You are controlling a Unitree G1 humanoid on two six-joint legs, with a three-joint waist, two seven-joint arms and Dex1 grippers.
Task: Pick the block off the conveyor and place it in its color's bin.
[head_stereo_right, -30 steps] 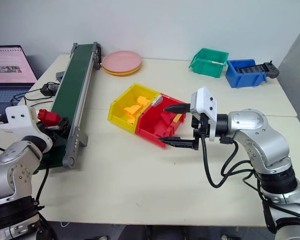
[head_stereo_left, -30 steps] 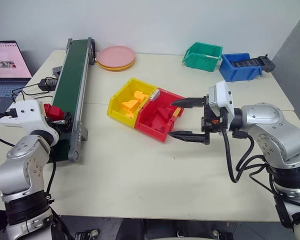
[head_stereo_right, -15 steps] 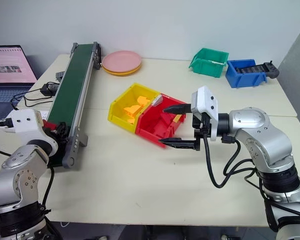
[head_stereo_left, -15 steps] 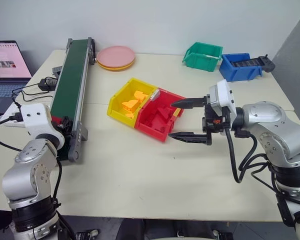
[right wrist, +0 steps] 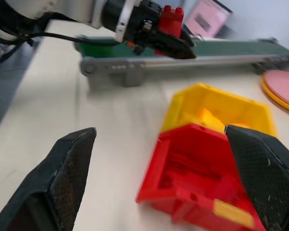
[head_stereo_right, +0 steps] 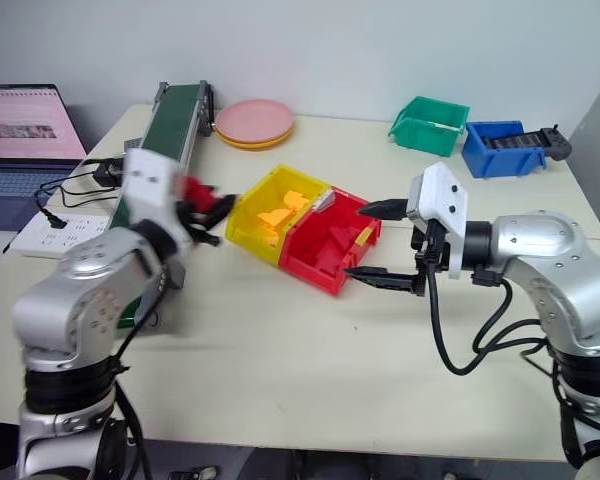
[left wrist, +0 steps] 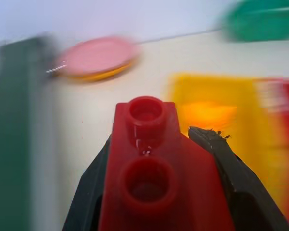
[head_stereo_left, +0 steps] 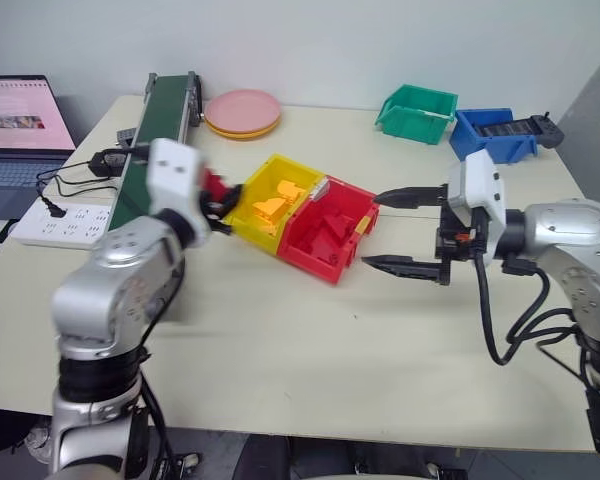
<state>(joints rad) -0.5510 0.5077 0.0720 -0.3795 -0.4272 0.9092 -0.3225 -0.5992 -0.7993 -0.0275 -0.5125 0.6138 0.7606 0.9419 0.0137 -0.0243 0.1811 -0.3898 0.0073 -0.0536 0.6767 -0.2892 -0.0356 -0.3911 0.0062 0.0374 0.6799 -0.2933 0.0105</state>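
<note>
Fingers of the left gripper [left wrist: 156,192] clamp the small red plastic block [left wrist: 156,168], seemingly just short of the yellow bin [head_stereo_left: 270,195]; the red open-top plastic bin [head_stereo_left: 325,228] lies beyond, nearer the wide-open, empty right gripper [head_stereo_left: 405,230].

cream table [head_stereo_left: 310,330], conveyor [head_stereo_left: 165,105], bins [head_stereo_left: 325,225], plates [head_stereo_left: 242,110]

The bin [head_stereo_left: 325,232] is sitting mid-bench [head_stereo_left: 280,340], touching the neighbouring bin [head_stereo_left: 270,200] on its left; the conveyor [head_stereo_left: 165,105] is lying far left.

The block's [left wrist: 156,192] lower end is hidden between blurred claw fingers [left wrist: 236,180].
</note>
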